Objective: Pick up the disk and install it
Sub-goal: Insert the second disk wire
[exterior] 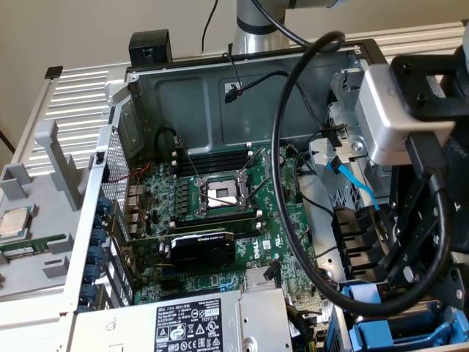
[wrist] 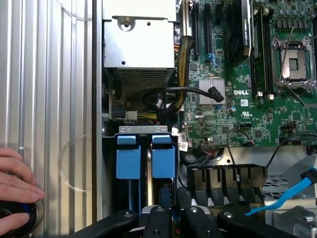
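Observation:
The disk shows as its bright blue carrier, two blue tabs side by side, sitting in the drive bay at the case's corner; its silver body is hidden. In the exterior view the blue carrier lies at the lower right, under the arm's wrist. My gripper hangs just over the carrier's near end, black fingers drawn close together with nothing visible between them. Whether they touch the carrier I cannot tell. The grey wrist camera housing stands above the bay.
The open case holds a green motherboard with an empty CPU socket, a graphics card and the grey power-supply box. A thick black cable loops from the wrist. A person's hand rests on the ribbed table.

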